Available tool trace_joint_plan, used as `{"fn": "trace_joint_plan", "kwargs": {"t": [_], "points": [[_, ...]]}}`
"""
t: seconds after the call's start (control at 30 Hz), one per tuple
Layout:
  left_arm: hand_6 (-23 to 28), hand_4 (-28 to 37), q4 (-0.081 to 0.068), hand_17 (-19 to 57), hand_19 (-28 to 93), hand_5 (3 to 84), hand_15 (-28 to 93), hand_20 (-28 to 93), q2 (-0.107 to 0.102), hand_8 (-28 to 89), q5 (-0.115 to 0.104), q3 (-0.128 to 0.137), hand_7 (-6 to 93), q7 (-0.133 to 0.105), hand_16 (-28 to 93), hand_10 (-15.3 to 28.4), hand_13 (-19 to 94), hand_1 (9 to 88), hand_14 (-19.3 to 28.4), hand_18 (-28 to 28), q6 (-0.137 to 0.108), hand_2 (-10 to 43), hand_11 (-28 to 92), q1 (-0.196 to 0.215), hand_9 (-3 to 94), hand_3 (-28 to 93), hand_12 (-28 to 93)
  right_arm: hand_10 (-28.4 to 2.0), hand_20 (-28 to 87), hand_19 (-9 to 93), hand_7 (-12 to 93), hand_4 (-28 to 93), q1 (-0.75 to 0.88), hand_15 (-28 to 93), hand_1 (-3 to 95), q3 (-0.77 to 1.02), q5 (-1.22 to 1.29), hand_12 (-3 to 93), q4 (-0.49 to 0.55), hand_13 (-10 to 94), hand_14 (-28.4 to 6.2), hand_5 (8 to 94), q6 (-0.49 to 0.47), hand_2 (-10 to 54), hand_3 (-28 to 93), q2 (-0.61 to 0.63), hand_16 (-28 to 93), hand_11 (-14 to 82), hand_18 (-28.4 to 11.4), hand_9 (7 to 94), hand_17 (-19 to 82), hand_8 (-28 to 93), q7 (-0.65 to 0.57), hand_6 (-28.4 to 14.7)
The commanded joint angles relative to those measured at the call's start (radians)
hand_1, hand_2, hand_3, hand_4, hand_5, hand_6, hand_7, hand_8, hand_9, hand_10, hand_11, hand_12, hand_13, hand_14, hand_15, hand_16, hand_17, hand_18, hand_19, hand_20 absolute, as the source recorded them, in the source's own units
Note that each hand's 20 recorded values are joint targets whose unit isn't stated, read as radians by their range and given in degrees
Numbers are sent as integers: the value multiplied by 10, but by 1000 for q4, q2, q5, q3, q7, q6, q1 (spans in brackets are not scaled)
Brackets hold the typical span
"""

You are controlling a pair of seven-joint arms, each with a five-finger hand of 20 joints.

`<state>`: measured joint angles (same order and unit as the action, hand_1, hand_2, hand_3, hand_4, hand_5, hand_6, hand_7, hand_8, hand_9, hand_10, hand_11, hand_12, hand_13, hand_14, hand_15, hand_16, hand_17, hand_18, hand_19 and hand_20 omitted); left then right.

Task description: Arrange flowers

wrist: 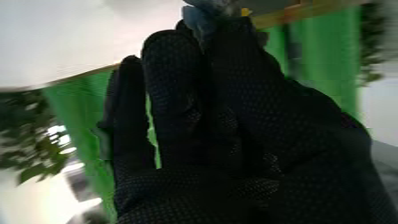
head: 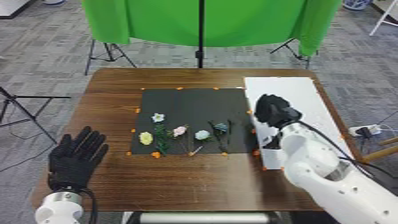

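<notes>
Okay so from my remote seat, 8 o'clock in the head view is my left hand point(head: 75, 161), released, black fabric fingers straight. Around 6 o'clock, frilly yellow point(head: 146, 138), pale blue point(head: 202, 135), pink point(head: 179, 131) and white point(head: 158, 117) flowers lie on the matte black mat point(head: 182, 102), skinny dark stems kinda melting into it. Right hand point(head: 275, 112)'s at 3 o'clock over the smooth white board point(head: 298, 95); wrist view has its mesh-textured fingertips pinching a blue-grey thing point(wrist: 201, 22), too blurred and cut off to name. Green cloth point(head: 160, 22) hangs at 12, cropped.
</notes>
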<state>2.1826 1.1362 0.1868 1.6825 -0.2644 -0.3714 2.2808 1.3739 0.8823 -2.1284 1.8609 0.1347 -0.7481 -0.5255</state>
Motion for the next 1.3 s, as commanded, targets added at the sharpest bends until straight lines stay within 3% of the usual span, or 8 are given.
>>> {"fn": "trace_joint_plan", "kwargs": {"t": [0.03, 0.23, 0.4, 0.67, 0.87, 0.97, 1.13, 1.3], "points": [[98, -283, -9, -47, 307, 474, 400, 146, 11, -107, 5, -3, 202, 24, -70, 160, 293, 285, 151, 140, 9, 162, 257, -5, 404, 737, 114, -103, 406, 754, 284, -283, 10, 539, 645, -58, -31, 419, 20, 651, -79, 665, -59, -94, 669, -51, 421, 132, -206, 771, 305, -24, 25, -15], [98, -283, -6, -46, 305, 473, 397, 146, 17, -106, -15, 10, 201, 27, -70, 161, 292, 285, 152, 140, 16, 162, 255, 12, 403, 737, 114, -109, 405, 768, 189, -283, 52, 530, 638, -22, -21, 340, 64, 635, -79, 624, -88, -95, 668, -34, 408, 89, -209, 727, 299, -99, 8, -17], [98, -283, -6, -46, 305, 473, 396, 146, 15, -106, -9, 19, 200, 35, -69, 161, 292, 290, 151, 140, 20, 179, 254, 13, 403, 750, 114, -144, 396, 790, 179, -283, 101, 578, 589, 30, 19, 193, 120, 592, -101, 595, -107, -95, 694, -18, 368, 205, -216, 630, 290, -128, -9, -32], [97, -283, -6, -45, 302, 470, 393, 144, 15, -105, -6, 36, 198, 40, -69, 161, 291, 293, 151, 140, 22, 175, 250, 7, 400, 750, 115, -175, 374, 804, 142, -283, 172, 660, 458, 137, 63, 171, 186, 552, -145, 511, -86, -95, 769, -42, 219, 194, -224, 568, 272, -114, -13, -62], [99, -283, -19, -12, 242, 473, 293, 114, 12, -104, 27, 46, 179, 34, -93, 156, 308, 291, 139, 111, 55, 163, 219, -25, 412, 744, 94, -178, 273, 649, 124, -267, 378, 375, 351, 469, 485, 143, 238, 461, -157, 438, -73, 17, 756, -154, 137, 118, -202, 446, 202, -102, 115, -70], [98, -283, -31, -10, 234, 473, 272, 114, 9, -102, 38, 58, 168, 38, -89, 153, 305, 290, 134, 108, 43, 159, 202, -45, 412, 742, 90, -182, 237, 599, 124, -264, 485, 299, 321, 529, 463, 137, 280, 449, -164, 446, 127, 49, 749, -181, 144, 116, -198, 451, 186, -102, 191, -74], [97, -283, -36, -12, 236, 473, 267, 118, 10, -99, 46, 91, 163, -4, -82, 151, 306, 288, 133, 109, 92, 160, 198, -39, 413, 742, 93, -164, 192, 489, 131, -260, 575, 212, 263, 696, 844, 134, 328, 464, -155, 485, 89, 59, 763, -242, 169, 100, -184, 495, 177, -107, 347, -55], [92, -283, -19, -14, 232, 463, 244, 117, 6, -98, 50, 85, 146, -6, -82, 149, 306, 273, 128, 112, 65, 153, 184, -40, 413, 741, 90, -147, 180, 364, 104, -261, 602, 114, 211, 789, 1194, 124, 322, 384, -164, 433, 8, 82, 749, -261, 201, 48, -179, 433, 153, -97, 426, -40]]}}
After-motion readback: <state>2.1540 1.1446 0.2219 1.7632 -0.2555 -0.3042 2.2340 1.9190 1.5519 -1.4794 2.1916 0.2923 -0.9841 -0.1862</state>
